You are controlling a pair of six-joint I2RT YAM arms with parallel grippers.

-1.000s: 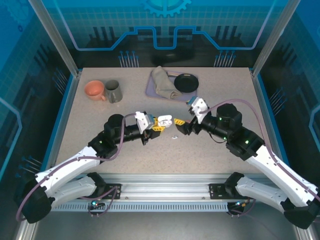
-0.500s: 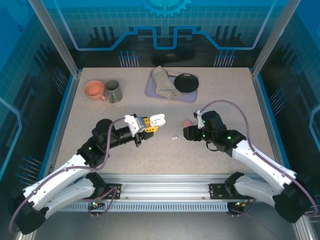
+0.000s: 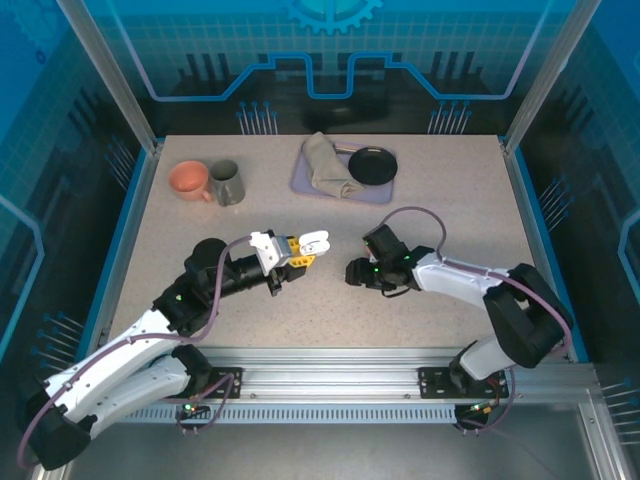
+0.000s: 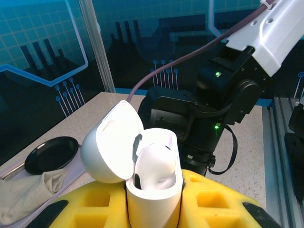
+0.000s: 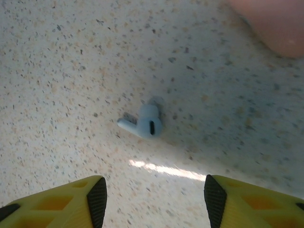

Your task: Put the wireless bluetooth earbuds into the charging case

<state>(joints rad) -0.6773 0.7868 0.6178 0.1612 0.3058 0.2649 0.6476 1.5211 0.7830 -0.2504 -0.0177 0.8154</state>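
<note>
- Over the last second the right arm has swung inward and dropped. Its right gripper (image 3: pixel 353 272), which was raised near the case, now sits low over the middle of the tabletop (image 3: pixel 450 200) with its jaws closer together. The left arm has drawn back a little toward 8 o'clock.
- In the right wrist view, the right gripper's yellow fingers (image 5: pixel 57 199) stand moderately apart with nothing between them.
- The loose earbud (image 5: pixel 145 122), white, lies on the speckled tabletop at 12 o'clock from those fingers. Nothing touches it, and its stem points to 9 o'clock.
- A blurred salmon-pink object (image 5: pixel 275 23) lies at 2 o'clock from the loose earbud, cut off by the frame corner.
- The left gripper (image 3: pixel 300 251) is clamped on the base of the white charging case (image 4: pixel 154 192). It holds the case upright above the tabletop, at 9 o'clock from the right gripper, near it but apart.
- The lid (image 4: pixel 111 142) is open and tilted toward 10 o'clock. A seated earbud (image 4: pixel 153 164), white, rests inside.
- Far off at 10 o'clock, a salmon cup (image 3: pixel 188 180) stands just beside a grey-green mug (image 3: pixel 227 183).
- At 12 o'clock, a lilac tray (image 3: pixel 300 183) carries a crumpled cloth (image 3: pixel 326 163) and a black dish (image 3: pixel 372 165).
</note>
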